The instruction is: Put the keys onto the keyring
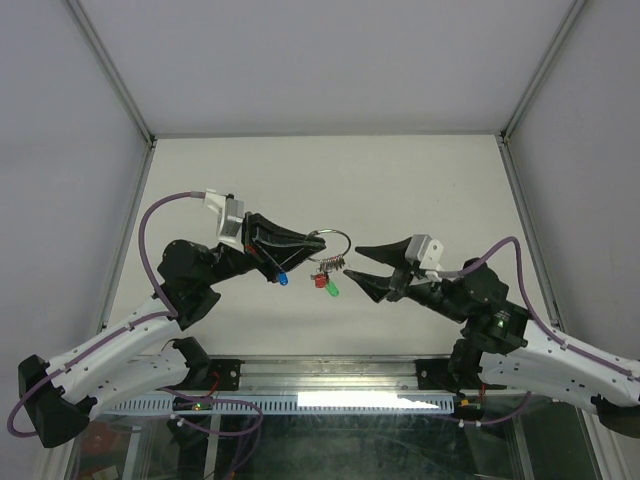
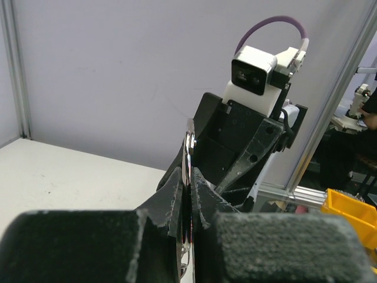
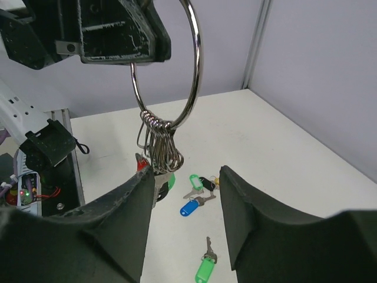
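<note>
Keyring (image 1: 328,243): a thin round ring of silver wire, held in the air above the tabletop (image 1: 400,180), between your two arms.

Left pincer (image 1: 306,243): clamped tight on the ring's wire, at the ring's left edge in the overhead view. From the left wrist the keyring (image 2: 188,147) stands edge-on, rising out of the narrow slit between the two pads of the left pincer (image 2: 189,197).

Right pincer (image 1: 351,262): jaws spread wide, with nothing between them. In the overhead view its tips sit just beside the ring's right side; you cannot tell from there whether the upper tip touches the wire. From the right wrist the keyring (image 3: 198,56) hangs ahead of and above the gap in the right pincer (image 3: 188,177), apart from both fingers.

Keys (image 3: 162,147), threaded: bunched on small silver loops at the ring's lowest point, dangling close to the right pincer's left finger. A red cap and a green cap show under the bunch, partly hidden behind that finger.

Keys, loose on the tabletop:
- Beneath the ring lie a blue-capped key (image 3: 189,206), a green-capped key (image 3: 195,180) and a dark-capped key (image 3: 207,184), close together.
- A second green-capped key (image 3: 205,268) lies nearer the right pincer, apart from the others.
</note>
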